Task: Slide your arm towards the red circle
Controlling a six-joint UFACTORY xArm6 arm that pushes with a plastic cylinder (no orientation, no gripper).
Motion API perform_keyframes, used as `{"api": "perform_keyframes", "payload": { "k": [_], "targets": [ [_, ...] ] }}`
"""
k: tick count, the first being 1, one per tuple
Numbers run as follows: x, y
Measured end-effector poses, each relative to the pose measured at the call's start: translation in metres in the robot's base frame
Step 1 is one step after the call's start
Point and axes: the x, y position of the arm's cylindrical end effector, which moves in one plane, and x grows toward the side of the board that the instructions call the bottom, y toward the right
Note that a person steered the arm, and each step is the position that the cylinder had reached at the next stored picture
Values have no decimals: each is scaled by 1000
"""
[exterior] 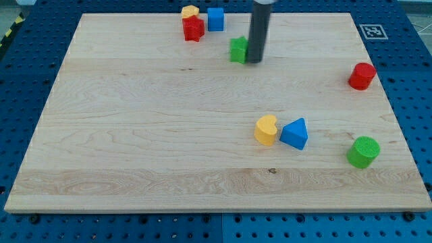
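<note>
On a pale wood-grain board [135, 135], my tip [254, 62], the end of a smooth dark rod with no jaws to tell of, rests against a green block [237, 50] at upper centre. The red circle [362, 76], a smooth cylinder, stands well apart at right.

High oblique view over table [135, 135]

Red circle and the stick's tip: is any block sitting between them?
No. In the camera view, only bare wood lies between my tip and the red circle; the green block touches my tip's other side.
</note>
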Motion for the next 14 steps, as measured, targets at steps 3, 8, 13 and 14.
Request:
{"api": "perform_keyframes", "payload": {
  "k": [3, 8, 13, 14],
  "targets": [
    [-53, -39],
    [-8, 117],
    [53, 150],
    [87, 136]
  ]
}}
